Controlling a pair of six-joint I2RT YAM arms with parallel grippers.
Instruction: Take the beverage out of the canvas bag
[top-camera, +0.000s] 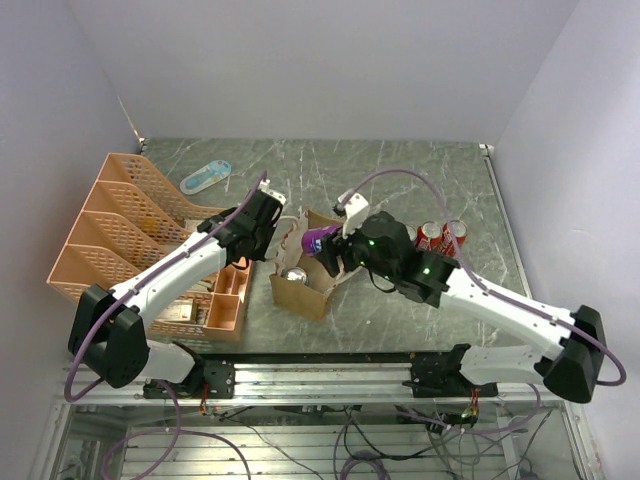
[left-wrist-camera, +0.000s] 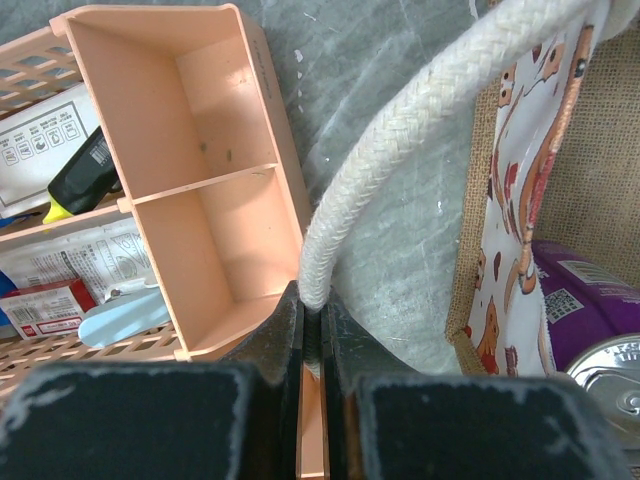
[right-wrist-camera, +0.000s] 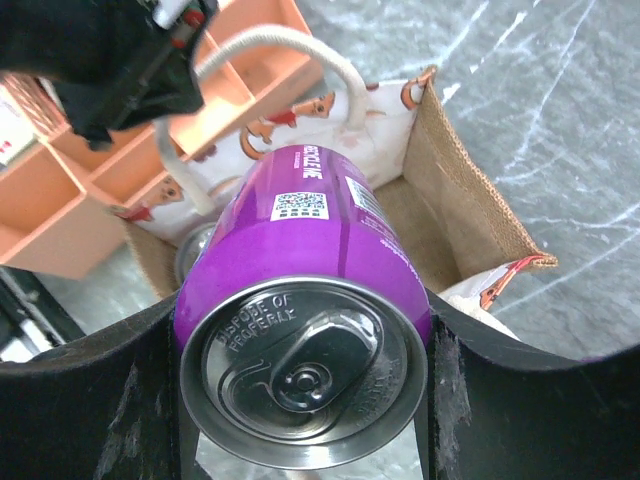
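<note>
The tan canvas bag (top-camera: 300, 287) stands open in the middle of the table, its white red-patterned side (left-wrist-camera: 512, 200) facing the organizer. My right gripper (right-wrist-camera: 300, 385) is shut on a purple beverage can (right-wrist-camera: 305, 250) and holds it tilted above the bag's opening (top-camera: 322, 238). A second can with a silver top (top-camera: 295, 275) stays inside the bag (left-wrist-camera: 615, 375). My left gripper (left-wrist-camera: 312, 312) is shut on a cream rope handle (left-wrist-camera: 400, 140) and holds it up at the bag's left side (top-camera: 262, 215).
The orange plastic organizer (top-camera: 120, 235) with packets stands left of the bag, its near compartments (left-wrist-camera: 200, 180) right beside my left gripper. Red cans (top-camera: 440, 237) stand to the right behind my right arm. A blue-white object (top-camera: 205, 177) lies at the back left.
</note>
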